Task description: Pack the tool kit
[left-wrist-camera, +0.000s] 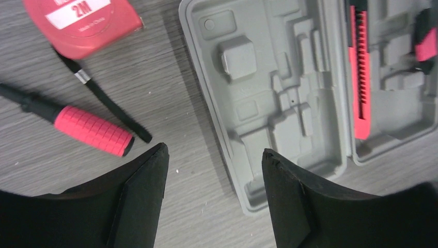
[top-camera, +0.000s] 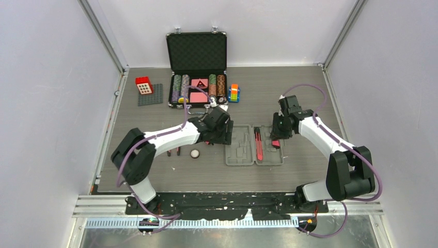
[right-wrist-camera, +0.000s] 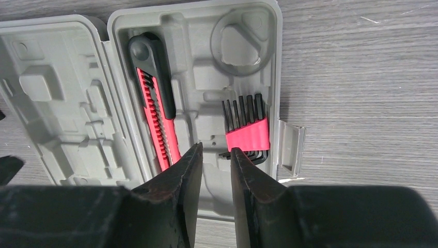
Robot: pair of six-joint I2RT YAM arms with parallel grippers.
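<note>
The grey tool kit case (top-camera: 243, 150) lies open and flat mid-table. Its right half holds a red-and-black knife (right-wrist-camera: 155, 108) and a red holder of black hex keys (right-wrist-camera: 247, 132); the left half's slots (left-wrist-camera: 268, 103) are bare. On the table left of the case lie a red tape measure (left-wrist-camera: 82, 23) and a red-handled screwdriver (left-wrist-camera: 90, 129). My left gripper (left-wrist-camera: 214, 155) hangs open over the far part of the case's left edge, nothing between its fingers. My right gripper (right-wrist-camera: 216, 152) hovers over the right half just above the hex keys, jaws narrowly apart and empty.
A black metal-edged case of poker chips (top-camera: 197, 70) stands open at the back. Left of it a red block sits on a grey baseplate (top-camera: 150, 95); a striped block (top-camera: 234, 93) stands to its right. A small white disc (top-camera: 194, 153) lies left of the grey case.
</note>
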